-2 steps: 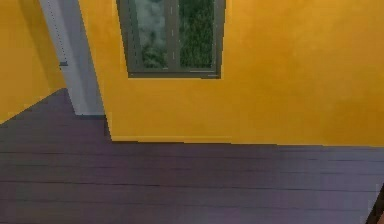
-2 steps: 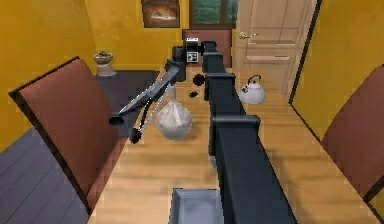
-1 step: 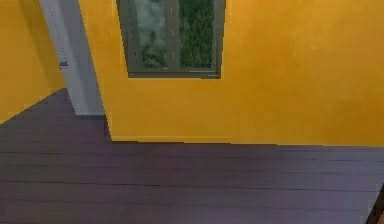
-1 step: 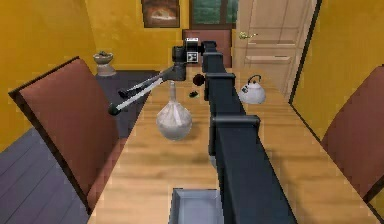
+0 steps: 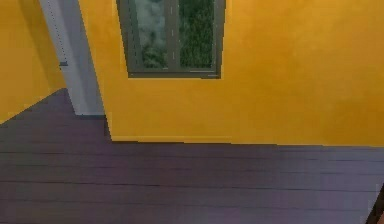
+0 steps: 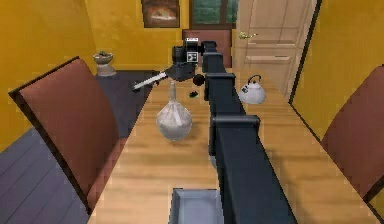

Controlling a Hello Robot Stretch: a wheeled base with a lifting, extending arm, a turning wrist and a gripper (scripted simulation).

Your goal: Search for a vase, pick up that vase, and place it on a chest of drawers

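In the arm side view there is a long wooden tabletop (image 6: pixel 150 170). The dark arm (image 6: pixel 235 150) reaches out over its middle. At the arm's far end is the hand (image 6: pixel 172 76). A clear round vase (image 6: pixel 173 120) with a thin neck shows just below the hand in the picture. It is between the arm and the tabletop's left edge. I cannot tell if the hand holds the vase or if the vase stands on the wood. A white kettle (image 6: pixel 252 91) sits near the tabletop's far right corner. A grey box (image 6: pixel 195 205) is at the near edge. A brown chair (image 6: pixel 65 120) is at the left edge and a second chair (image 6: pixel 360 135) is at the right edge. The forward view has a yellow wall (image 5: pixel 290 80) with a window (image 5: pixel 172 35) and a dark floor (image 5: pixel 150 180).
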